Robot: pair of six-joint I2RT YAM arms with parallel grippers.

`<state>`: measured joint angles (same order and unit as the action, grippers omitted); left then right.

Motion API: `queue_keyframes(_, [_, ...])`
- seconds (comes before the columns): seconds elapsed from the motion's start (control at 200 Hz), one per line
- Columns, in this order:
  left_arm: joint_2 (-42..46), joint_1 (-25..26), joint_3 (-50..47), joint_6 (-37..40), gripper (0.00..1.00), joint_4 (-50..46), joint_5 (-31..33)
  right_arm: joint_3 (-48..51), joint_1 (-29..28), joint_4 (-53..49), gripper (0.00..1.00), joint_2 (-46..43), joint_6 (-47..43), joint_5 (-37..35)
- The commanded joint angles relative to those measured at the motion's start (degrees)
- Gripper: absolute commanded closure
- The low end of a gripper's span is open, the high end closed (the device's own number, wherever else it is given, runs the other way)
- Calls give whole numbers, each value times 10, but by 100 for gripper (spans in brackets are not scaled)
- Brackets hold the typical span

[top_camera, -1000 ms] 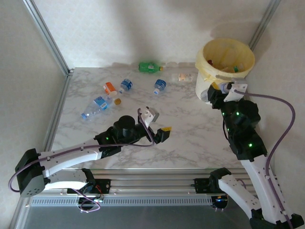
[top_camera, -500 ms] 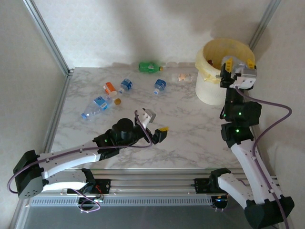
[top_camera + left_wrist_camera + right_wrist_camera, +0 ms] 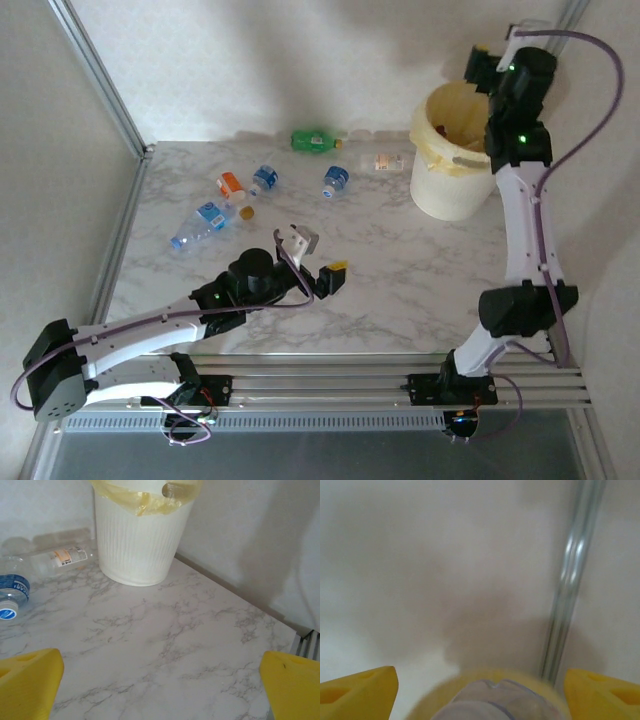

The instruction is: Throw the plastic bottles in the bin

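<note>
My right gripper [image 3: 486,62] hangs high over the bin [image 3: 452,190], a cream bucket lined with a yellow bag. In the right wrist view its yellow fingers [image 3: 357,692] stand wide apart and open. A blurred clear bottle [image 3: 495,702] lies between and below them, touching neither, over the bag's rim. My left gripper [image 3: 326,274] hovers open and empty above the table's middle [image 3: 160,680]. Several plastic bottles lie at the back: a green one [image 3: 318,140], a clear one with an orange label [image 3: 385,160], and blue-labelled ones [image 3: 335,180].
More bottles lie at the back left: a blue one [image 3: 263,180], an orange one [image 3: 232,185] and a longer blue-labelled one [image 3: 200,225], with a loose cap [image 3: 247,212]. Metal frame posts [image 3: 100,75] and white walls close in the table. The bin [image 3: 140,540] stands against the right wall.
The right arm rose from the bin's front side to high above its mouth, and its jaws widened off the bottle. The left arm barely moved.
</note>
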<state>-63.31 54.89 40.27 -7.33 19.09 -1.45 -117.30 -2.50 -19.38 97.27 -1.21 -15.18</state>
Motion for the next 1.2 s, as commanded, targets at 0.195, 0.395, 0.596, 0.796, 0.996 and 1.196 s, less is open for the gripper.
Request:
queue_keyframes(0.195, [-26, -17, 8, -39, 0, -21, 27, 191, -1, -36, 3, -127, 53, 36])
queue_keyframes(0.395, [-58, -33, 29, -54, 0, -27, 24, 219, -1, -76, 1, -188, 68, 96])
queue_keyframes(0.596, [-87, -51, 48, -64, 0, -46, 17, 245, -1, -112, 1, -230, 98, 177])
queue_keyframes(0.796, [-112, -96, 61, -89, 1, -58, -36, 287, -2, -124, 1, -275, 133, 252])
queue_keyframes(0.996, [-171, -130, 117, -87, 3, -108, -69, 336, -9, -137, 1, -324, 160, 298])
queue_keyframes(1.196, [-268, -178, 197, -87, 8, -149, -115, 381, -31, -166, 1, -379, 166, 334])
